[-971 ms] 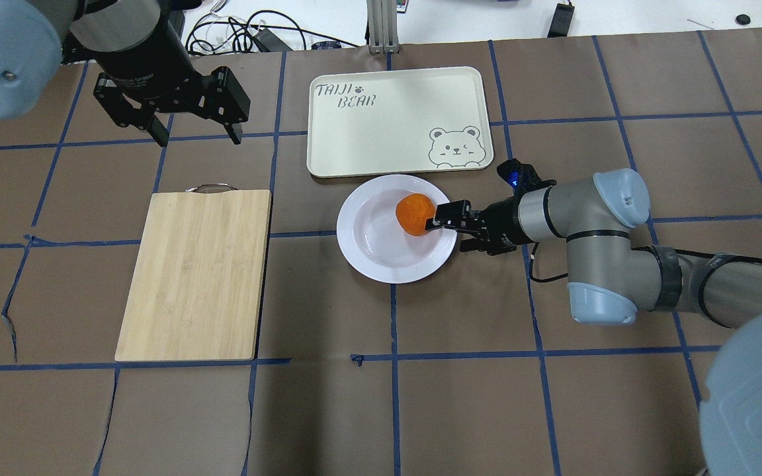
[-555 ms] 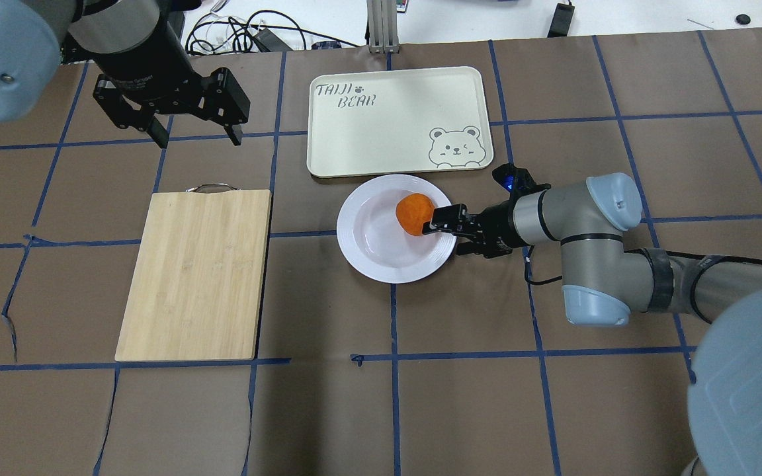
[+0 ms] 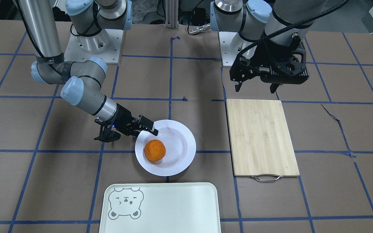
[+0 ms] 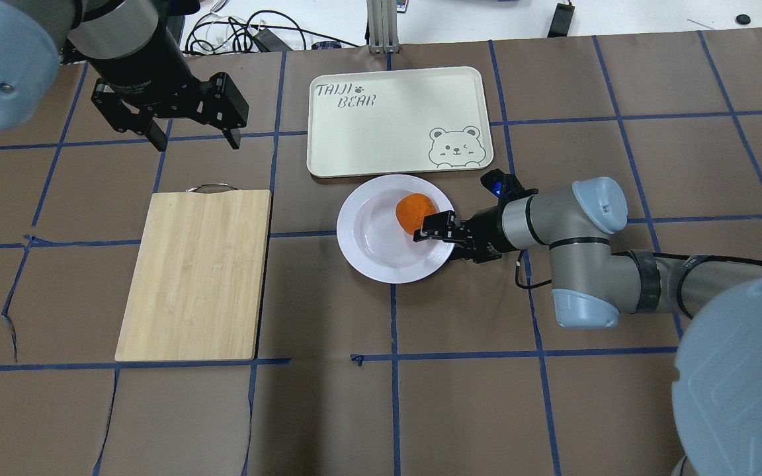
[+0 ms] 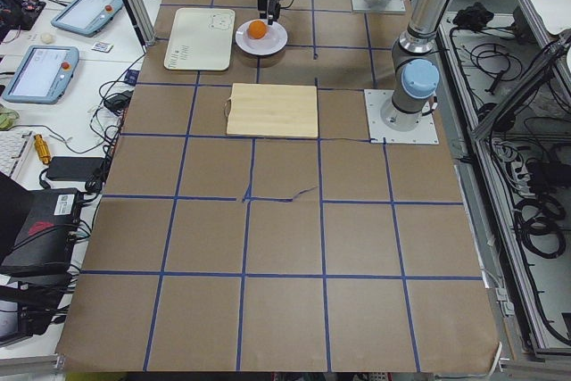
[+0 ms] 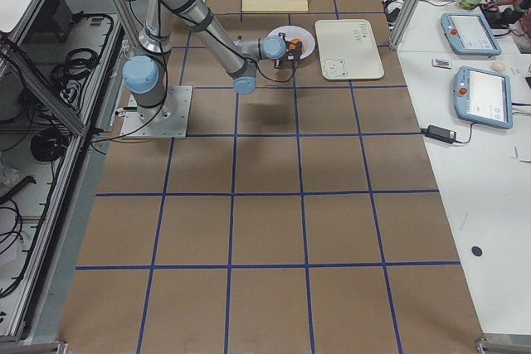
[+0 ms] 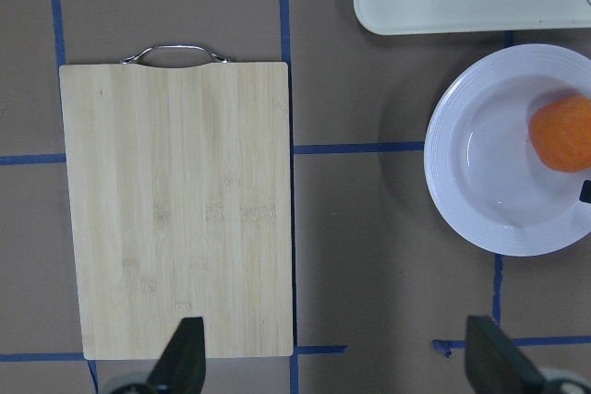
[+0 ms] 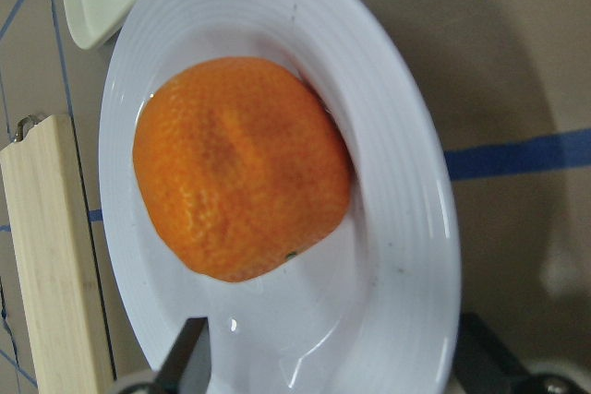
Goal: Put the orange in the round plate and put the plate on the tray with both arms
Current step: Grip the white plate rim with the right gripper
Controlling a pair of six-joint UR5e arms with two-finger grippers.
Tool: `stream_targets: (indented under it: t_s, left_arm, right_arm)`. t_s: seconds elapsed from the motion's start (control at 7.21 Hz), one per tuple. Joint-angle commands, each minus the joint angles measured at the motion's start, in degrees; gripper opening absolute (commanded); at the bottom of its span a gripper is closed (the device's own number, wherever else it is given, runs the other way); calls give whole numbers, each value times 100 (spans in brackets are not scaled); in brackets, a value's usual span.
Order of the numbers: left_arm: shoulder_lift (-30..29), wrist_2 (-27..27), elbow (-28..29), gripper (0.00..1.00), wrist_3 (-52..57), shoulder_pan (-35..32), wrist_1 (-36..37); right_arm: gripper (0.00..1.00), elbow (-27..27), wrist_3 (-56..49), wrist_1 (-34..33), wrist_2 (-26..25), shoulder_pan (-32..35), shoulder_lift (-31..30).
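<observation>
Jaws on the right arm [image 3: 86,97] stand apart at the round plate [image 3: 189,152]'s 10 o'clock in the front-facing view, one side over the plate, the other outside the rim, nothing clamped yet. And the orange [image 3: 154,150] sits in the plate's well, on the side toward the tray [image 3: 173,207] at 6 o'clock.

Overhead now: the left arm [image 4: 136,53] hangs at 10 o'clock, its jaws apart and empty, over the desk [image 4: 487,396] past the cutting board [image 4: 196,274]'s handle end.

Left wrist view: that board lies flat at the plate's 9 o'clock, low, probably no bar to reaching that rim.

Right wrist view: glossy glaze, wide ridged rim. I judge the plate stiff, breakable and slippery, so pinch the rim at opposite edges and keep it level, or the orange rolls. The tray's lip lies just beside the plate, so lift clear first.
</observation>
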Motion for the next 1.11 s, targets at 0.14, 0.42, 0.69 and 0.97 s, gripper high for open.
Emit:
stream_targets:
  t_s: [0.14, 0.42, 0.69, 0.97]
  left_arm:
    - [5, 10, 0, 100, 28, 9, 60]
    - [-4, 10, -1, 100, 28, 9, 60]
    - [5, 10, 0, 100, 19, 9, 60]
    - [5, 10, 0, 100, 28, 9, 60]
  right_arm:
    - [74, -135, 234, -9, 7, 55, 42]
    - [55, -135, 244, -9, 7, 90, 42]
    - [37, -144, 410, -9, -10, 178, 7]
    - [27, -162, 420, -9, -10, 178, -19]
